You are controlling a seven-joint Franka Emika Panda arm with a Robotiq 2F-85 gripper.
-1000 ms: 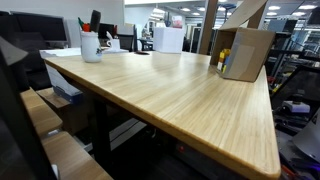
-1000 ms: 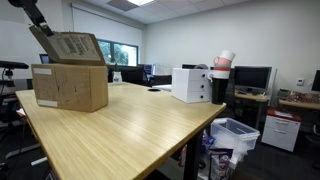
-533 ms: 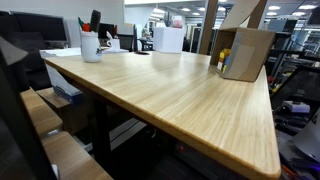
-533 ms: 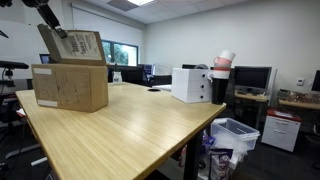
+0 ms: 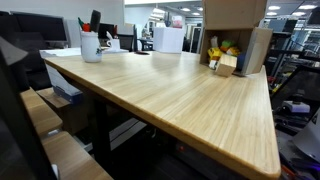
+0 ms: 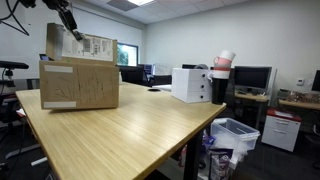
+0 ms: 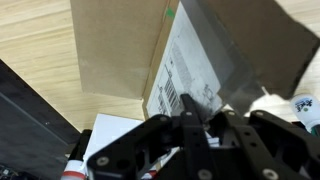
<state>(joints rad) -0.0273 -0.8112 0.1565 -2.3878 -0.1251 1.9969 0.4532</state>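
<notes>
Pincer [image 6: 75,33] clamped on flap [image 6: 95,45] at top of box [image 6: 78,85]. Judgement: grip firm, move slow; box on table [image 6: 130,130] tips easily and could spill.

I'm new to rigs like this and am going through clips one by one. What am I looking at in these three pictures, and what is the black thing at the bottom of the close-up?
The machine is a single robot arm steered by a person. The black thing is its two-fingered gripper. Two pictures come from cameras standing away from the robot, looking across a wooden table from different places. The close-up comes from a camera on the arm's wrist, looking past the fingers. On the table stand a cardboard box, a white cup of pens and, at the far end, a white boxy unit. The gripper is shut on the box's flap, the one with the printed label. In an exterior view, colourful items show inside the box.
</notes>
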